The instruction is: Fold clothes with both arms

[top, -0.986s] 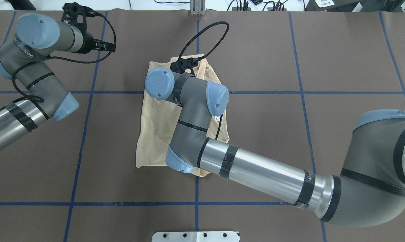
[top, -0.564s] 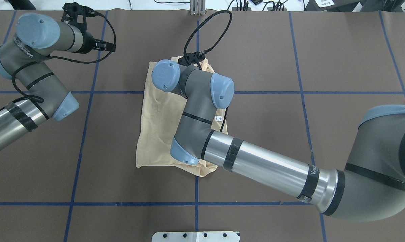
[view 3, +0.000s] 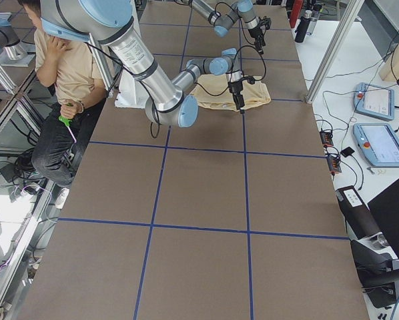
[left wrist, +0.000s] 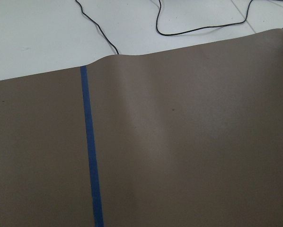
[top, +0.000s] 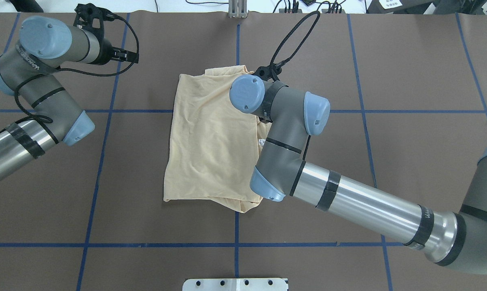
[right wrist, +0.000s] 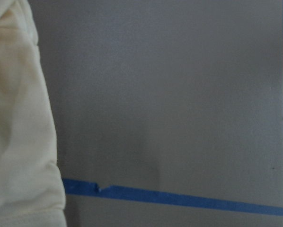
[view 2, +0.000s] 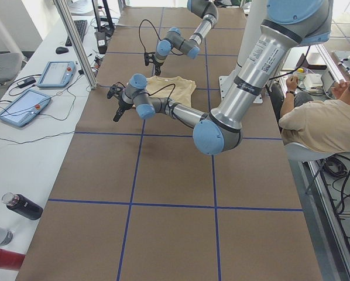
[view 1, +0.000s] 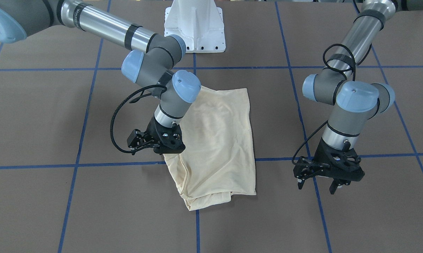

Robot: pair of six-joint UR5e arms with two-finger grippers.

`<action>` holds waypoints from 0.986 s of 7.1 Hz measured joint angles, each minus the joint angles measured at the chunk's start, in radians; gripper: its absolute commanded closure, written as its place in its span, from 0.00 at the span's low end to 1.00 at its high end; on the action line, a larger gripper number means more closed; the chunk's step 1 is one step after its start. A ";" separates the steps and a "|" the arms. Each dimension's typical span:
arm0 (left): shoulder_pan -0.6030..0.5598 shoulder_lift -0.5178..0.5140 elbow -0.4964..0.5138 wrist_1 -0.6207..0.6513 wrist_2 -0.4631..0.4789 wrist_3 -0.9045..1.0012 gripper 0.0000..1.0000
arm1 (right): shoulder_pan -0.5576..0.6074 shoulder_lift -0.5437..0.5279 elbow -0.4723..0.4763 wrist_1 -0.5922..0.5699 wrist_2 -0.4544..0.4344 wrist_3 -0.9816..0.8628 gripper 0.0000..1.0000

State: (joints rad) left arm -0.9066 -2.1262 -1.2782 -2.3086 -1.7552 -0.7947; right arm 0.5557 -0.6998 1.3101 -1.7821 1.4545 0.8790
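The clothes are one pale cream shirt (view 1: 215, 140) lying folded and flat on the brown table cover, partly hidden by my right arm from overhead (top: 207, 137). My right gripper (view 1: 169, 151) sits low at the shirt's edge on the robot's right, touching or just over the cloth. It is open. The right wrist view shows only the shirt's edge (right wrist: 18, 142) beside bare cover. My left gripper (view 1: 338, 186) hangs open and holds nothing, well clear of the shirt, near the far left corner overhead (top: 132, 56).
Blue tape lines (top: 235, 245) divide the cover into squares. The white pedestal base (view 1: 194, 21) stands behind the shirt. A person (view 2: 327, 123) sits beside the table. Tablets (view 2: 23, 108) and bottles (view 2: 23, 206) lie on the white side bench.
My right arm has swung from over the shirt's middle to its right edge, uncovering most of the cloth. The shirt's outline has barely changed. The left arm has not moved.
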 measured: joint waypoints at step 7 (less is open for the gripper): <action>0.197 0.238 -0.425 0.017 -0.096 -0.332 0.00 | -0.097 -0.299 0.612 0.104 0.104 0.373 0.00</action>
State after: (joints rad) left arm -0.7095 -1.8879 -1.7029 -2.2915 -1.8514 -1.1265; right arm 0.4584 -0.9986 1.9225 -1.6783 1.5583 1.2517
